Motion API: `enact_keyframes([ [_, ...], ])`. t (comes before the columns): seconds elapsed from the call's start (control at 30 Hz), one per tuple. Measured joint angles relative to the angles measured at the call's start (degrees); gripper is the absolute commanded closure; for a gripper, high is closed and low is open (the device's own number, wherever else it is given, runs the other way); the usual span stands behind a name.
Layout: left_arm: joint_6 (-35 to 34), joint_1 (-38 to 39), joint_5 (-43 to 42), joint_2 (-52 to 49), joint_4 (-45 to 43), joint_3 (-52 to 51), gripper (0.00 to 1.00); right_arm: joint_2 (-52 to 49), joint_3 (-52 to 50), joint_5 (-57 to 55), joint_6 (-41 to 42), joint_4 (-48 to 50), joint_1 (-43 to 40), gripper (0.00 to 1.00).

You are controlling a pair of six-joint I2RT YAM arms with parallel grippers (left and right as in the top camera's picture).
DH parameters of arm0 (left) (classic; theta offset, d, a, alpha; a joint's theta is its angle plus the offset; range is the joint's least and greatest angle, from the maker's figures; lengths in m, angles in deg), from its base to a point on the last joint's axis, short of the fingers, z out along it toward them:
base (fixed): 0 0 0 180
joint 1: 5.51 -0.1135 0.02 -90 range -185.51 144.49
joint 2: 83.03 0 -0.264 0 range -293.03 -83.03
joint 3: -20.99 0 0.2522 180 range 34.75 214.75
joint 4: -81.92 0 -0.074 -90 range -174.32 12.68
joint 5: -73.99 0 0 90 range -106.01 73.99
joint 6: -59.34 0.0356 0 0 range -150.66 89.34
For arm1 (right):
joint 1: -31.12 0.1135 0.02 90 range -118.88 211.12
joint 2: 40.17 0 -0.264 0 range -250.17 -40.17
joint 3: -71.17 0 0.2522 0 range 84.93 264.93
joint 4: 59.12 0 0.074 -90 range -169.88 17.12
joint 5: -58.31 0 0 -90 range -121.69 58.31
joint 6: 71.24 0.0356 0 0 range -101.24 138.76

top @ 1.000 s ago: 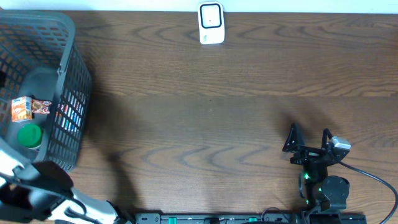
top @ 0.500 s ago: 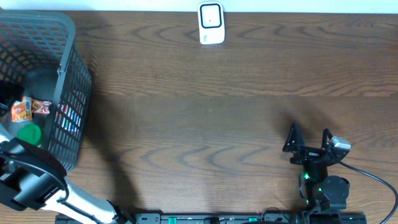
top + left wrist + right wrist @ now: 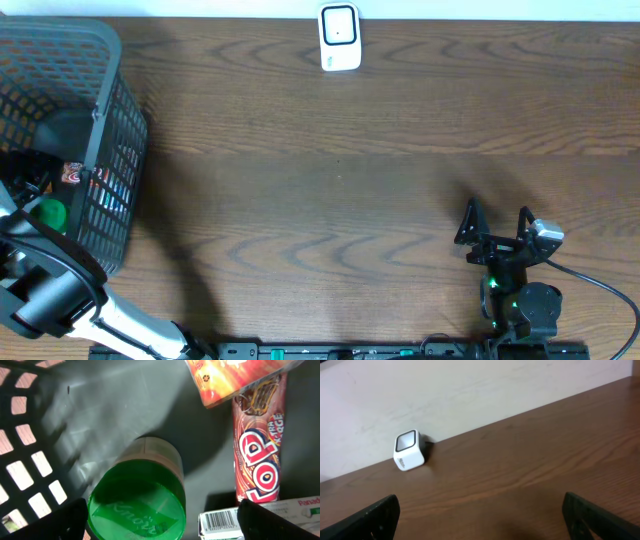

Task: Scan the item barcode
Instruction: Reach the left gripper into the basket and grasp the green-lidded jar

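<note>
Nothing is being gripped yet: the left gripper [image 3: 162, 522] is being held wide open inside the basket [image 3: 110, 120], the green-lidded jar [image 3: 136, 500] lying directly beneath its jaws. The right gripper [image 3: 485, 520] is standing open and empty, the scanner [image 3: 409, 451] well ahead of it. Picking and scanning are being awaited.

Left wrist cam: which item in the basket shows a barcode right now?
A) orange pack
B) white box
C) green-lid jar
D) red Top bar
B: the white box at the bottom edge shows printed black bars, while the jar, bar and orange pack show none in this view.
</note>
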Motion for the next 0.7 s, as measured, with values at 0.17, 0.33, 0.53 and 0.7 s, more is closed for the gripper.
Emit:
enact_keyframes([
  [0.17,0.17,0.02,1.36,0.11,-1.68,-2.38,0.04,0.00,0.00,0.00,0.00,0.00,0.00,0.01],
  [0.33,0.22,-0.22,3.23,0.44,-4.07,-4.39,0.04,0.00,0.00,0.00,0.00,0.00,0.00,0.01],
  [0.53,0.20,-0.28,2.34,0.42,-5.55,-7.85,0.04,0.00,0.00,0.00,0.00,0.00,0.00,0.01],
  [0.7,0.20,-0.31,2.32,0.42,-5.77,-7.89,0.04,0.00,0.00,-0.02,0.00,0.00,0.00,0.01],
])
